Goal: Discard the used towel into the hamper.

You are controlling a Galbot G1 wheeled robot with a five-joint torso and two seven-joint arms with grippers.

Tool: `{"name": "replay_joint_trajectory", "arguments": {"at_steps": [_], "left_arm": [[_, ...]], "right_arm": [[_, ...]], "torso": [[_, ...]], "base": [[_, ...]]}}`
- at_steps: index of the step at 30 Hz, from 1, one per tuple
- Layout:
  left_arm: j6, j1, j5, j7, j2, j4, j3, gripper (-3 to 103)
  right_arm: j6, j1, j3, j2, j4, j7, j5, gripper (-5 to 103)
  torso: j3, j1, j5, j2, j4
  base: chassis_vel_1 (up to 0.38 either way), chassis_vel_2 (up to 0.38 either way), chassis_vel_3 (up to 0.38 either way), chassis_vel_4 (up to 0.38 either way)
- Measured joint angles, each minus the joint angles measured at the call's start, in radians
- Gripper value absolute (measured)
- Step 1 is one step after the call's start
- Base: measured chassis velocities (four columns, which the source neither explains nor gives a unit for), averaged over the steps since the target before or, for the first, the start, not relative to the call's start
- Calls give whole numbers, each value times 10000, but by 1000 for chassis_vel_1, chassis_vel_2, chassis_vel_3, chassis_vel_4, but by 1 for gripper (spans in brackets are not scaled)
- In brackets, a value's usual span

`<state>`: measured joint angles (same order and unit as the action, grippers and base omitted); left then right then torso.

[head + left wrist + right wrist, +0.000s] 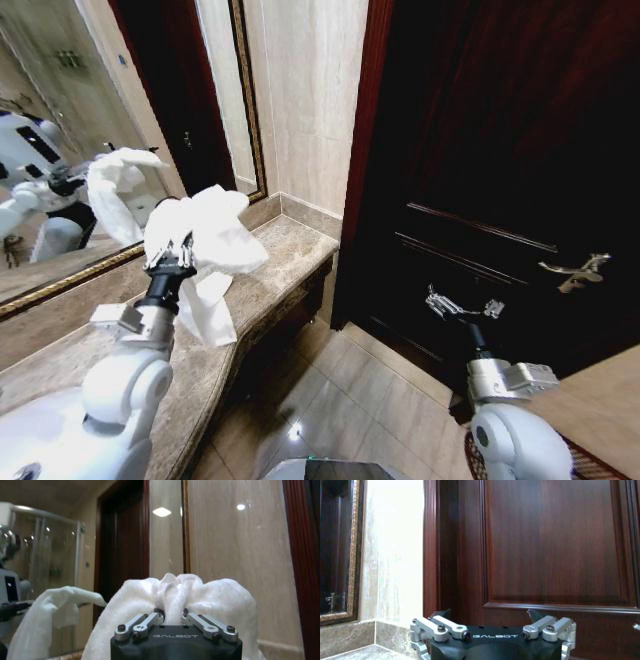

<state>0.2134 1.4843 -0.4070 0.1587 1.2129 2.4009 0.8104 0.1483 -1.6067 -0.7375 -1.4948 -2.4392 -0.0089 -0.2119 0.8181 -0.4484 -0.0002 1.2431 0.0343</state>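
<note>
The used towel (215, 235) is white and crumpled, and it hangs above the marble counter (285, 260) with its loose end drooping. My left gripper (172, 250) is shut on its bunched middle; in the left wrist view the towel (210, 596) bulges out over the closed left gripper (171, 614). Over the floor to the right, my right gripper (465, 305) stands open and holds nothing, facing the dark door; its spread fingers also show in the right wrist view (487, 613). A strip of dark reddish-brown weave, the hamper (590, 462), peeks out at the bottom right, mostly hidden behind my right arm.
A gold-framed mirror (60, 120) behind the counter reflects the robot and the towel. The dark wooden door (500, 150) with a metal handle (575, 270) fills the right side. Tiled floor (340, 400) lies between counter and door. A beige surface (600, 400) sits at the lower right.
</note>
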Motion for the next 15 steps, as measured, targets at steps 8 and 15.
{"name": "replay_joint_trajectory", "arguments": {"at_steps": [8, 15], "left_arm": [[-881, 1164, -536, -1061, -91, -68, -53, 13], [-1332, 1917, -504, -654, -385, 10, -88, 13]], "right_arm": [[770, -158, 22, 25, -624, 177, -901, 100], [781, -196, -72, 89, -639, 165, -619, 100]], "torso": [[0, 0, 2, 0, -1], [1, -1, 2, 1, 0]], "base": [[0, 0, 0, 0], [0, 0, 0, 0]]}}
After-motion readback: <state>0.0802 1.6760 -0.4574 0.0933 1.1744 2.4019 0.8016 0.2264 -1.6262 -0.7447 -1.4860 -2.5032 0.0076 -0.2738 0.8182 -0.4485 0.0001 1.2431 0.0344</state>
